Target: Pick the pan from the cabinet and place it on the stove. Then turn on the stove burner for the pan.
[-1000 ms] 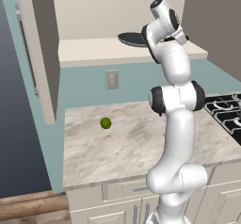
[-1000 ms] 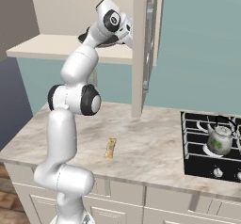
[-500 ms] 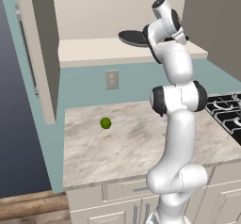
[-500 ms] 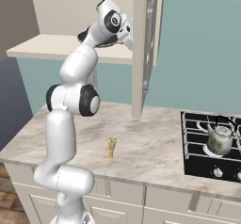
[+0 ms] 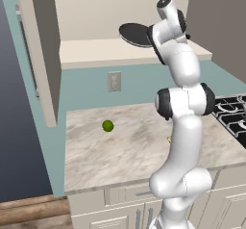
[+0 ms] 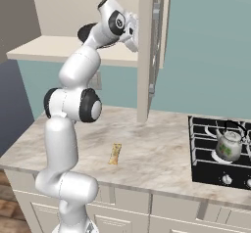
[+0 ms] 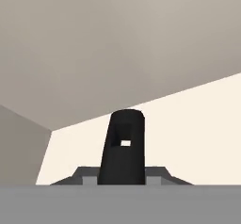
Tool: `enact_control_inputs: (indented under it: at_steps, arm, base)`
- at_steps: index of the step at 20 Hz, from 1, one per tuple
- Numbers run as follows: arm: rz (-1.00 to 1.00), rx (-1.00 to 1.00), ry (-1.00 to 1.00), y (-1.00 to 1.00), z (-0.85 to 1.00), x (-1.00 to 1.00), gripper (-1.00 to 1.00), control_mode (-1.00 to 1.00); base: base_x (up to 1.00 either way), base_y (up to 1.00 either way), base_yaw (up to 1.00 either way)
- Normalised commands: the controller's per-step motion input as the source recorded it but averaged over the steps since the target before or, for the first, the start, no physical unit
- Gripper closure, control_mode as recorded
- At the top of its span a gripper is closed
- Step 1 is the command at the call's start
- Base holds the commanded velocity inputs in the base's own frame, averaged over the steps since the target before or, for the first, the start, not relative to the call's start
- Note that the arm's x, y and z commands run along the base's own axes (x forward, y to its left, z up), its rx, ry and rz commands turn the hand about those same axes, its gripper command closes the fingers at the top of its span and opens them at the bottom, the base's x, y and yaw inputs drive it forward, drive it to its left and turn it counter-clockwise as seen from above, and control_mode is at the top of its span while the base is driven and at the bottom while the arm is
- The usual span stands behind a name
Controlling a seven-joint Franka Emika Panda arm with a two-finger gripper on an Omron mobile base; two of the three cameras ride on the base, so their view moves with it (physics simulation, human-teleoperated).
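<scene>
The pan (image 5: 135,33) is held tilted, coming up off the lower shelf of the open cabinet (image 5: 96,53), and its dark rim (image 6: 87,31) peeks out behind my arm in the right base view. My gripper (image 6: 133,34) reaches over that shelf at the pan's handle end. In the hand view the black handle (image 7: 124,143), with a small hole near its tip, rises from between my gripper (image 7: 123,178) tips, which sit tight against its sides. The stove (image 6: 211,154) lies on the counter to the right, its edge (image 5: 234,116) also in the left base view.
The cabinet's doors (image 5: 44,55) (image 6: 147,56) stand open on either side of my arm. A kettle (image 6: 228,146) sits on a stove burner. A green lime (image 5: 107,125) and a small snack bar (image 6: 115,154) lie on the marble counter (image 5: 120,151).
</scene>
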Motion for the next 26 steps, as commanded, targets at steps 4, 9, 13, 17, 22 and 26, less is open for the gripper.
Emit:
enact_control_inputs:
  at_steps: [4,9,13,17,22,26]
  arm:
    - [0.0,0.0,-0.26,0.18,-0.08,0.0,1.0,-1.0]
    - [0.0,0.0,-0.3,0.19,-0.1,0.0,1.0,-1.0]
    - [-0.01,0.0,-0.31,0.09,0.0,-0.18,1.0,-1.0]
    - [-0.04,0.0,-0.33,0.05,0.0,-0.36,1.0,-1.0]
    - [-0.08,0.0,-0.22,0.01,0.03,-0.55,1.0,-1.0]
    - [-0.1,0.0,-0.14,0.0,0.07,-0.83,1.0,-1.0]
  base:
    - [0.0,0.0,0.0]
    - [0.0,0.0,0.0]
    - [0.0,0.0,0.0]
    - [0.0,0.0,0.0]
    - [0.0,0.0,0.0]
    - [0.0,0.0,0.0]
